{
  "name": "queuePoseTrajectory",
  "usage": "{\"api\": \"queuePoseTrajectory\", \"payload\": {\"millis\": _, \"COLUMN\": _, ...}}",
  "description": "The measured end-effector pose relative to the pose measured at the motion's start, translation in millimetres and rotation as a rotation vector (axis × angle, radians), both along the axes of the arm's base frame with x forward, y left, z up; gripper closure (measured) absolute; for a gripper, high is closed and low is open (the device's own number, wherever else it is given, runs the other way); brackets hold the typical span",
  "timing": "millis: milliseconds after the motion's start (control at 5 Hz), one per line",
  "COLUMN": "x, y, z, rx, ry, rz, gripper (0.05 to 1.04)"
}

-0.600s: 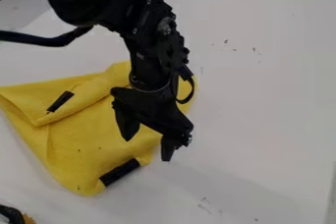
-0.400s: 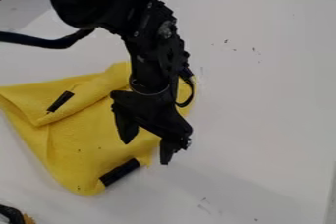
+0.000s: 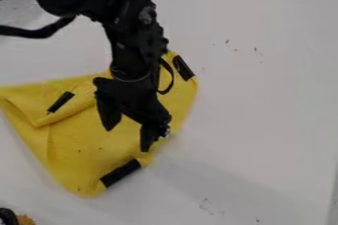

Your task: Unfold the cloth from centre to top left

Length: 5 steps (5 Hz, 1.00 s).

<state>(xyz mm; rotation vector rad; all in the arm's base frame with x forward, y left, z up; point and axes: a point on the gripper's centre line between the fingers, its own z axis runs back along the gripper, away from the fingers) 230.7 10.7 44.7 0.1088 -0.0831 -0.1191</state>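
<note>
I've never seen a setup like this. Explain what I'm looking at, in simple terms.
The black machine is a robot arm, entering from the upper left. At its lower end is a gripper, a sort of hand with two fingers. They are spread apart and hold nothing.

You are looking through a fixed camera that looks down at a slant on the white table.

Under the gripper lies a yellow cloth, partly folded over on its left side, with three black strips on it. The robot's job is to unfold it. Whether the fingers touch the cloth, I cannot tell from this angle.
</note>
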Motion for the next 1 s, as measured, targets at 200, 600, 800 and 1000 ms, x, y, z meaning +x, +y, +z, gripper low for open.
{"api": "queuePoseTrajectory", "payload": {"millis": 200, "x": 9, "y": 39, "z": 9.7, "rx": 0.042, "ry": -0.038, "rz": -0.003, "gripper": 0.083}}
{"api": "queuePoseTrajectory", "payload": {"millis": 600, "x": 41, "y": 110, "z": 20.4, "rx": 0.1, "ry": -0.082, "rz": -0.051, "gripper": 0.083}}
{"api": "queuePoseTrajectory", "payload": {"millis": 800, "x": 48, "y": 132, "z": 7.3, "rx": 0.097, "ry": -0.083, "rz": -0.058, "gripper": 0.083}}
{"api": "queuePoseTrajectory", "payload": {"millis": 1000, "x": 47, "y": 147, "z": -8.0, "rx": 0.085, "ry": -0.066, "rz": -0.051, "gripper": 0.083}}
